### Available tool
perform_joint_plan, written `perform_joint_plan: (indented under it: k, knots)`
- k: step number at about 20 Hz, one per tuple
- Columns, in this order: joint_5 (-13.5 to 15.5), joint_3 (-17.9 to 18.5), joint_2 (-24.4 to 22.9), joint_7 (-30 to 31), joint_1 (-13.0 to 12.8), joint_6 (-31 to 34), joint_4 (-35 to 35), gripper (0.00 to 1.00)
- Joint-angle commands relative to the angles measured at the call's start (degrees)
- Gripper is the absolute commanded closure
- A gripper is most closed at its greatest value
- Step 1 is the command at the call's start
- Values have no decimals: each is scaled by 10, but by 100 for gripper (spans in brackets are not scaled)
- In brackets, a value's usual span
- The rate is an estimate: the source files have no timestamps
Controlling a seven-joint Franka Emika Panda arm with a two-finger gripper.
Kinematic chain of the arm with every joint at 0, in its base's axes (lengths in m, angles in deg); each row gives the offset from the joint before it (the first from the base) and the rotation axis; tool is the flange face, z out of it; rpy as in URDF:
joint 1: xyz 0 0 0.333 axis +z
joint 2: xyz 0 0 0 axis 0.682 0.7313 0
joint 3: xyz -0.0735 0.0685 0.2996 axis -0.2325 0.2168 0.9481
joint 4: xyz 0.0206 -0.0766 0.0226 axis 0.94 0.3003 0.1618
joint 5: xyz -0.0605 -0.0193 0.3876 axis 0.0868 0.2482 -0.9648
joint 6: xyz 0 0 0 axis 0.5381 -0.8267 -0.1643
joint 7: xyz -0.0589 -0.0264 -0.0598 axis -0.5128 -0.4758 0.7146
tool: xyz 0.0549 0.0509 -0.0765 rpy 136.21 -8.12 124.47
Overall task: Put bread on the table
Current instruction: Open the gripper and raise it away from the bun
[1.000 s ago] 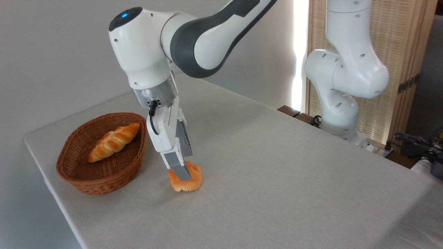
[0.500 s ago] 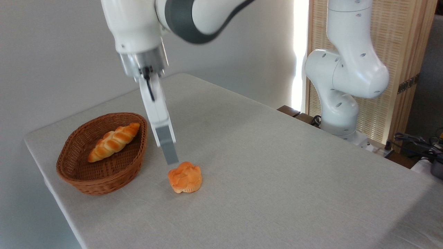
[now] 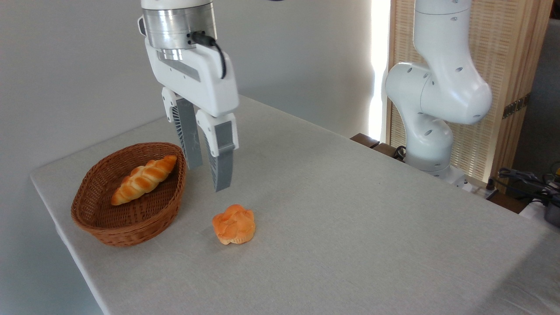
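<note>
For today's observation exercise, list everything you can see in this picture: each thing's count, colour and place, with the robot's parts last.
Small round golden-orange bun: one, on the table, right of the basket.
Long braided golden loaf: one, inside the basket.
Brown oval wicker basket: one, near the table's left end.
Large grey-beige cloth-topped table: one, fills the foreground.
Slatted wooden screen: one, pale, behind the table at right.
White robot arm base: one, at the table's far right edge.
Gripper: one, white with grey jaws, open, empty, above the bun.

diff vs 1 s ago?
The gripper rose clear of the bread and turned; its fingers are open and empty. The bread stayed put on the table. The basket and braided loaf are unchanged.
</note>
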Motion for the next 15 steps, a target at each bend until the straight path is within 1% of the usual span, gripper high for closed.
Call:
perform_joint_plan:
  k: [1, 5, 8, 15]
  knots:
    - [17, 10, 4, 65, -4, 25, -18, 0]
    - [18, 10, 4, 68, -4, 41, -18, 0]
    - [29, 10, 4, 72, -3, 41, -18, 0]
    - [28, 10, 2, 73, -3, 48, -18, 0]
